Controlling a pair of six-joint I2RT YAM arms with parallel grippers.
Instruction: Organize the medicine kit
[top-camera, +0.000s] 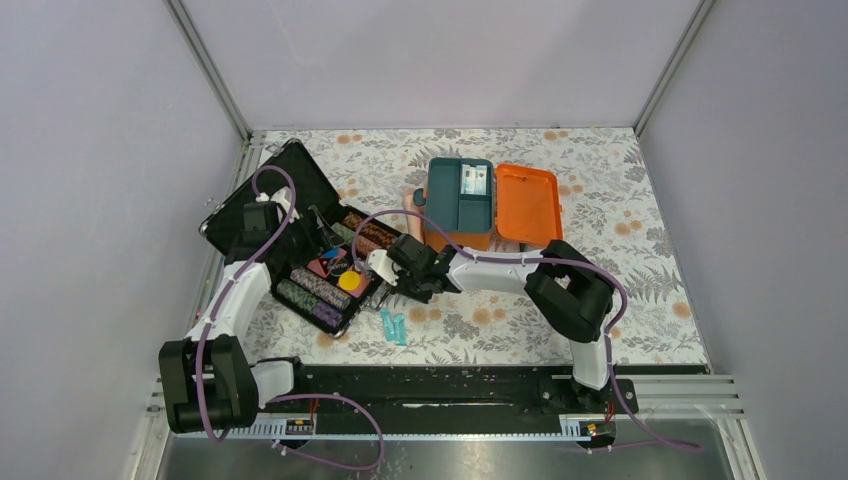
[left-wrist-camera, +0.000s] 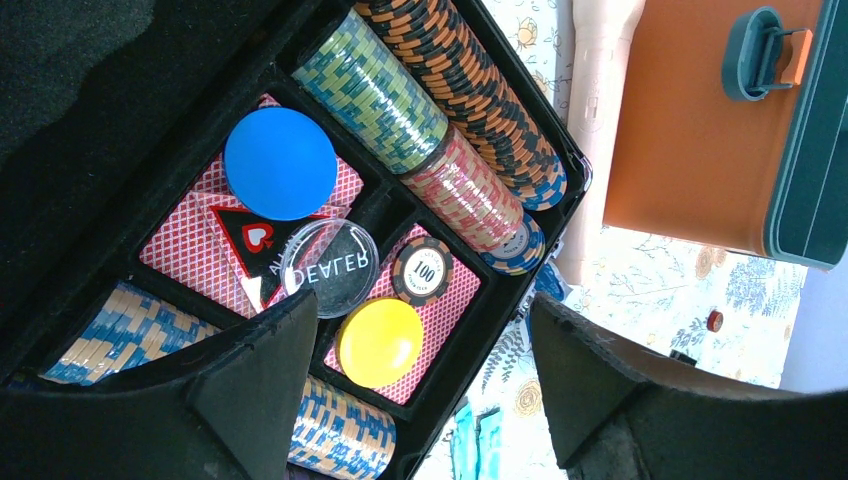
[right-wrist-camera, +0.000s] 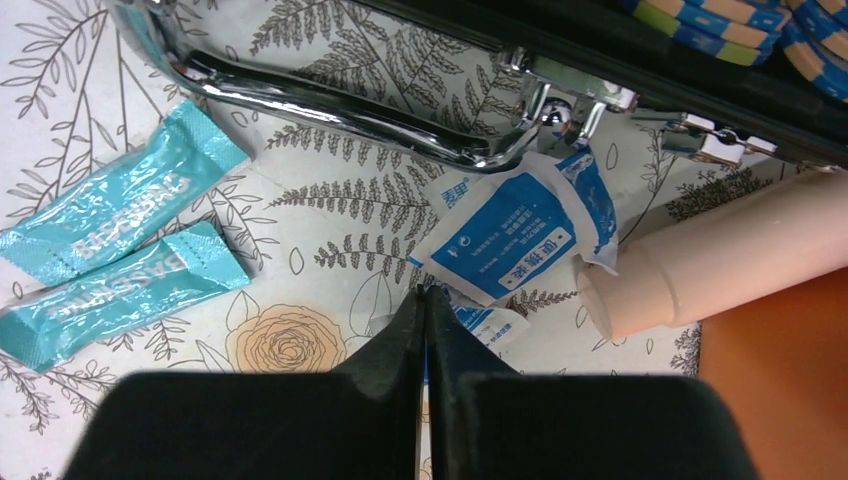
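Note:
The medicine kit (top-camera: 527, 203) lies open at the back middle, with its orange lid flat to the right and its dark teal tray (top-camera: 460, 195) on the left. Its orange side shows in the left wrist view (left-wrist-camera: 690, 150). My right gripper (top-camera: 385, 268) is low over the cloth in front of the kit. In the right wrist view it (right-wrist-camera: 426, 292) is shut on the edge of a small blue-and-white sachet (right-wrist-camera: 490, 322). A larger blue-and-white sachet (right-wrist-camera: 520, 235) lies just beyond. My left gripper (left-wrist-camera: 420, 320) is open and empty above the chip case.
A black case of striped chip stacks (top-camera: 300, 250) lies open at the left, with its chrome handle (right-wrist-camera: 340, 110) near my right gripper. Two teal sachets (top-camera: 393, 326) lie on the floral cloth in front. A beige tube (right-wrist-camera: 720, 265) lies beside the kit.

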